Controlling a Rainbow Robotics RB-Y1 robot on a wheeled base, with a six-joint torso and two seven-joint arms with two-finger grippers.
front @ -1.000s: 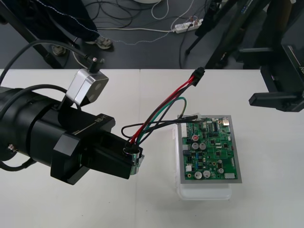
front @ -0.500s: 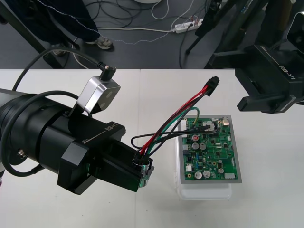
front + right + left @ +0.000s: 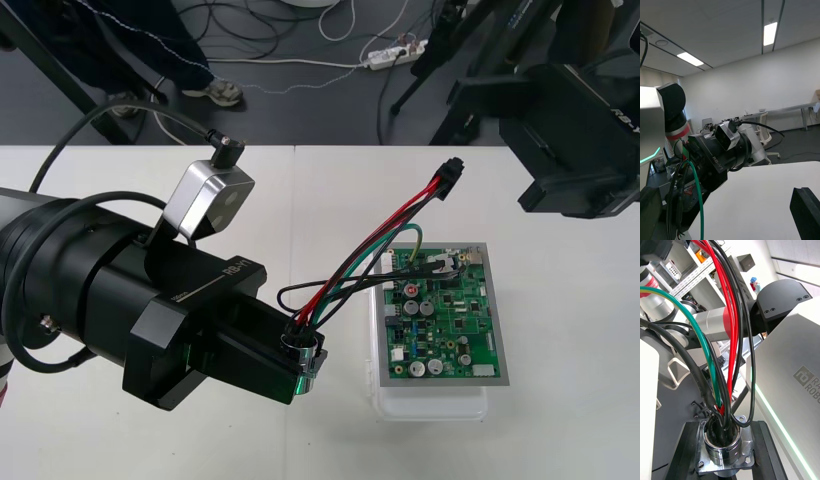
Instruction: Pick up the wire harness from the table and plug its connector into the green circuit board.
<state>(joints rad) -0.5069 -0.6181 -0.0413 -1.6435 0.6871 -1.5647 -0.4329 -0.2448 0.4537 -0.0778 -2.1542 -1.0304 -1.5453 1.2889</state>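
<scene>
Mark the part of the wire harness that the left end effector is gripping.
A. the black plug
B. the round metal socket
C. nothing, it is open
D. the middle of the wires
B: the left end effector is shut on the flanged socket. The wires run up from it to the plug, which is free and not in the circuit board.

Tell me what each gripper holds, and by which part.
The left gripper holds the wire harness by its round metal socket, jaws shut on the flange; the black plug is free in the air. The right gripper, open, holds nothing.
</scene>
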